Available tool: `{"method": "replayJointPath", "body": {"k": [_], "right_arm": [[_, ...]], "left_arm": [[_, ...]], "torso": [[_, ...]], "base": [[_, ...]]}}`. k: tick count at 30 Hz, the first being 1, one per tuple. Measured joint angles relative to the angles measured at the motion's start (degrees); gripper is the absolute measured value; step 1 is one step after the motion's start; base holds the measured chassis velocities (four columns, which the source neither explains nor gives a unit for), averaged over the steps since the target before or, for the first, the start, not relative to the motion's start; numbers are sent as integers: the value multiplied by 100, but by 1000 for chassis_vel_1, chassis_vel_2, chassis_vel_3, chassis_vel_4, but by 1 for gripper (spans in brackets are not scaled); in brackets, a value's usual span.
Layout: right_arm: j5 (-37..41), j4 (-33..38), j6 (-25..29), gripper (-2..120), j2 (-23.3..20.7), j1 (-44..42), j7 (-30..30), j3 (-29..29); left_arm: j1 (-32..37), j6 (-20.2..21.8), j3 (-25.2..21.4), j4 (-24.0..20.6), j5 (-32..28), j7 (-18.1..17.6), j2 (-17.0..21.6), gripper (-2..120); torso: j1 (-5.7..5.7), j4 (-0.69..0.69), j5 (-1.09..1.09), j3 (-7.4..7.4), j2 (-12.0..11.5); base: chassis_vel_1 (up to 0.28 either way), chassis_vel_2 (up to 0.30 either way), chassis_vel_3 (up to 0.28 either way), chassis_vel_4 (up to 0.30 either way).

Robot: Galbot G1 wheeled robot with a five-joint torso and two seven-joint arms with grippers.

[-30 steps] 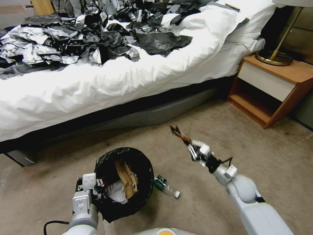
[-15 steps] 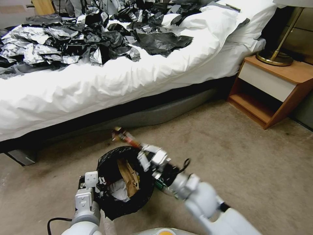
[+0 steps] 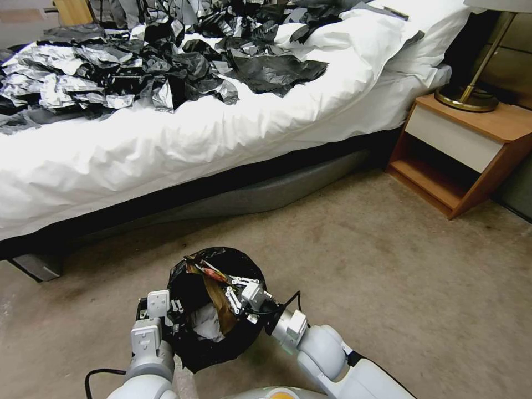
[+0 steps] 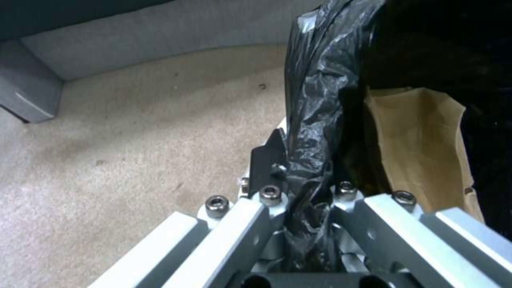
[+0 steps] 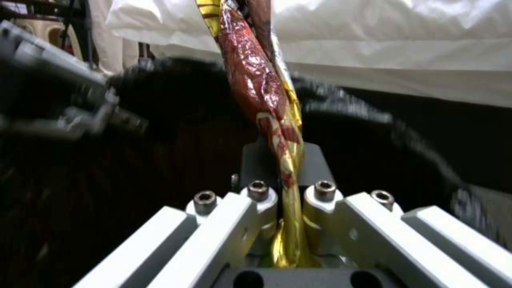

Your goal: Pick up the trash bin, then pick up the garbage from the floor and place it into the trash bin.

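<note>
From the head view, we held the trash bin [image 3: 216, 310] off the floor by its rim with our left gripper [image 3: 166, 316], while our right gripper [image 3: 235, 288] hung over its mouth. At the left wrist, the jaws were clamped on the black liner [image 4: 312, 120]. At the right wrist, the jaws pinched a snack wrapper [image 5: 267, 100]; we judged it best released well inside the rim.
</note>
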Motion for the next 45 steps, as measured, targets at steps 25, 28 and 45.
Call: {"method": "replayJointPath", "body": {"k": [25, 28, 45], "right_arm": [[-140, 221, 12, 80, -205, -267, -88, 153], [-129, 274, 10, 92, -259, -267, -92, 160], [57, 2040, -169, 114, -597, -521, 300, 928]], "left_arm": [[27, -3, -9, -95, -1, -3, 20, 0], [37, -3, -14, -95, -1, -4, 31, 0], [30, 4, -82, -7, -17, -6, 140, 0]], "torso": [[0, 0, 0, 0, 0], [0, 0, 0, 0, 0], [0, 1, 0, 0, 0]], "base": [[0, 0, 0, 0], [0, 0, 0, 0], [0, 0, 0, 0]]}}
